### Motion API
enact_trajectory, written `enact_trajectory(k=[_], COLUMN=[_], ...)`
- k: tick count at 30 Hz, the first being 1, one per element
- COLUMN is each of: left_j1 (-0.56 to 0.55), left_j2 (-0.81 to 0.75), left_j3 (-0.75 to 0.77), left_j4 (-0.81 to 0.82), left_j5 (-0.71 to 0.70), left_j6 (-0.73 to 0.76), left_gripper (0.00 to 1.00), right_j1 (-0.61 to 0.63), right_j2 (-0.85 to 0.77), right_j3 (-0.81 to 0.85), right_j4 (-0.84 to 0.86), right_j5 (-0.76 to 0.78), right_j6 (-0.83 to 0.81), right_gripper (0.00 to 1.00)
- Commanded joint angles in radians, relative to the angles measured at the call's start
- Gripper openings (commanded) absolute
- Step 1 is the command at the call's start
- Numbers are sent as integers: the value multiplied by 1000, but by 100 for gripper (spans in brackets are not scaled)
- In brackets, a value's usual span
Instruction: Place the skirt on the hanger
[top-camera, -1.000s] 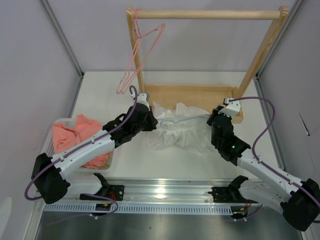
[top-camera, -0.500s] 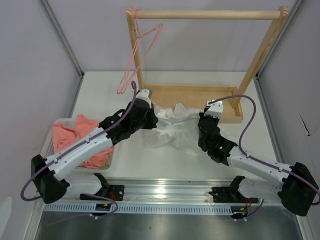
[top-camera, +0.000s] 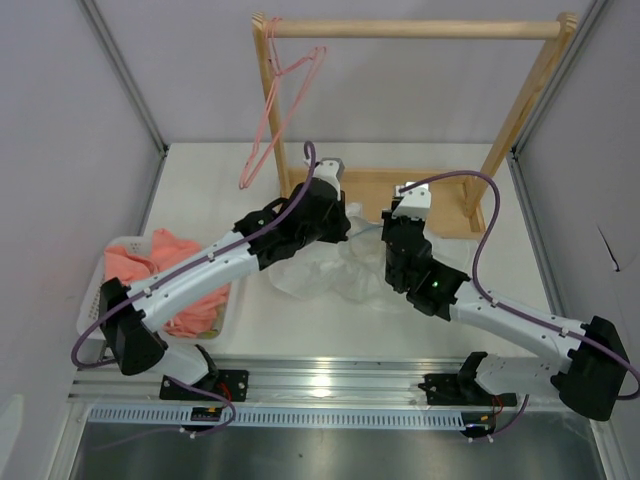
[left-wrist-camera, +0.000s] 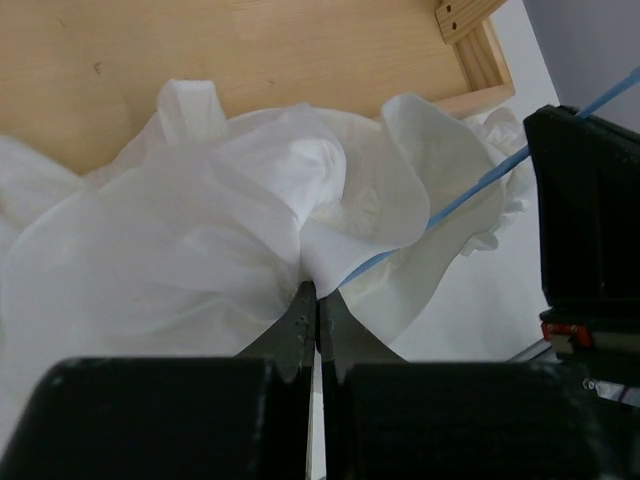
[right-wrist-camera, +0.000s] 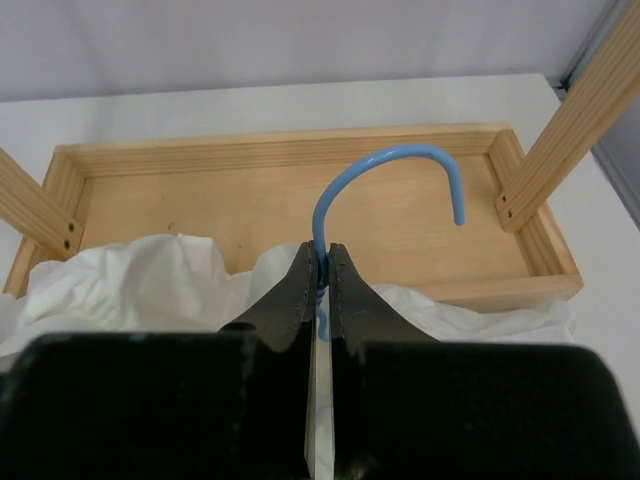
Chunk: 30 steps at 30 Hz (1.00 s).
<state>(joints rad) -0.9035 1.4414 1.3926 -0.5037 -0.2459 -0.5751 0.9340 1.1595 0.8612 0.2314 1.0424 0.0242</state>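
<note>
Right tool (right-wrist-camera: 318, 268) pinched shut on the neck of the hanger (right-wrist-camera: 400, 151), just under the hook, leaving the hook free (likely so it can go on a rail). Left tool (left-wrist-camera: 317, 297) clamped on a fold of the skirt (left-wrist-camera: 230, 200), with the blue wire running under the fabric edge beside it. 2 grips, probably to work fabric over wire. Skirt is bunched between them on the bench (top-camera: 220, 170), lapping the wooden rack tray (right-wrist-camera: 400, 215). Pink hanger (top-camera: 285, 100) hangs unused.
</note>
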Motion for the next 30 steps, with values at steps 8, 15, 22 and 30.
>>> enact_trajectory(k=[8, 15, 22, 30], left_j1=[-32, -32, -31, -31], left_j2=[34, 96, 27, -150], left_j3=[137, 151, 117, 106], left_j4=[54, 40, 37, 166], left_j5=[25, 31, 46, 111], left_j6=[1, 12, 60, 297], left_gripper=[0, 0, 16, 49], right_j1=[26, 65, 63, -7], right_j2=[42, 42, 57, 51], right_j3=[64, 208, 327, 470], right_j4=[-70, -124, -175, -345], right_j5=[-102, -107, -122, -306], right_j6=[51, 14, -50, -4], right_gripper=[0, 0, 0, 0])
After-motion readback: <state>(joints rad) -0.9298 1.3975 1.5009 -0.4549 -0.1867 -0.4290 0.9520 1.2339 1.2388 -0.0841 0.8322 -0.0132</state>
